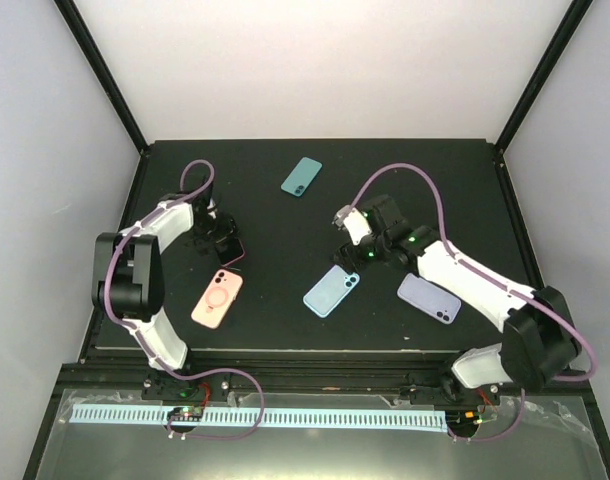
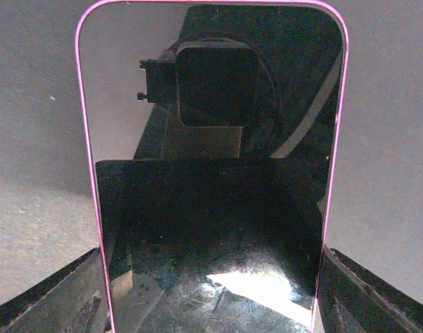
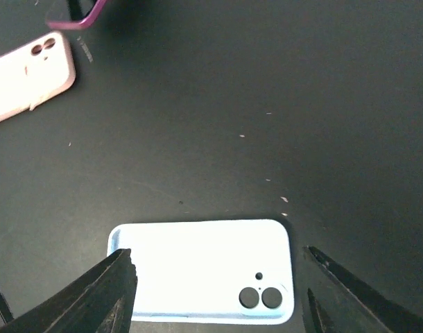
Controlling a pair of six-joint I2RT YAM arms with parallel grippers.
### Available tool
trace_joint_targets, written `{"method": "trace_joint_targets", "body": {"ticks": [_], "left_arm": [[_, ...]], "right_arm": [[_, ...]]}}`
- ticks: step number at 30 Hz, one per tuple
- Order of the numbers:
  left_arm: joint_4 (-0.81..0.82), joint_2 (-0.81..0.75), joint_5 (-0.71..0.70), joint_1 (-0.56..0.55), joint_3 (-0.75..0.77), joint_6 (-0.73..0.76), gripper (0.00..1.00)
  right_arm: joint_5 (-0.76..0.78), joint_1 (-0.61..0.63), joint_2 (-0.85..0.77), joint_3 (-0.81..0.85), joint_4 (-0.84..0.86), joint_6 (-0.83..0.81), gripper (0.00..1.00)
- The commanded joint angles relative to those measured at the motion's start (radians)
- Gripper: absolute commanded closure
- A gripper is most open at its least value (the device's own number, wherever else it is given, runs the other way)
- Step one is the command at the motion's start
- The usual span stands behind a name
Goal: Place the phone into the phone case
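The teal-green phone (image 1: 302, 176) lies back-up on the far middle of the black table, away from both grippers. The lavender phone case (image 1: 429, 298) lies at the front right, beside my right forearm. My left gripper (image 1: 225, 243) (image 2: 211, 253) is shut across the width of a pink-rimmed phone (image 2: 211, 208) with a glossy black face, one finger on each long edge. My right gripper (image 1: 357, 258) (image 3: 218, 258) hangs open over a light blue phone back (image 3: 197, 267), its left finger over one short end and its right finger outside the other. Neither the teal phone nor the lavender case shows in the wrist views.
A pink phone with a ring mark (image 1: 217, 298) (image 3: 28, 80) lies at the front left. The light blue one (image 1: 332, 290) lies in the front middle. A black frame (image 1: 315, 352) edges the table, and pale walls (image 1: 55, 150) stand at the sides and back.
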Motion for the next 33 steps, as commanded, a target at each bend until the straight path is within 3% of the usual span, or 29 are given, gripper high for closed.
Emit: {"method": "trace_joint_targets", "body": {"ticks": [1, 10, 19, 33], "left_arm": [[0.053, -0.054, 0.102, 0.001, -0.021, 0.008, 0.38], [0.097, -0.073, 0.191, 0.001, -0.073, -0.01, 0.38], [0.099, -0.104, 0.211, 0.001, -0.098, -0.001, 0.38], [0.112, -0.123, 0.218, 0.001, -0.125, -0.007, 0.38]], "right_arm": [[-0.134, 0.012, 0.067, 0.011, 0.058, -0.319, 0.37], [-0.127, 0.042, 0.322, 0.172, -0.095, -0.643, 0.39], [-0.125, 0.061, 0.511, 0.272, -0.198, -0.804, 0.39], [-0.015, 0.106, 0.609, 0.308, -0.179, -0.921, 0.45]]}}
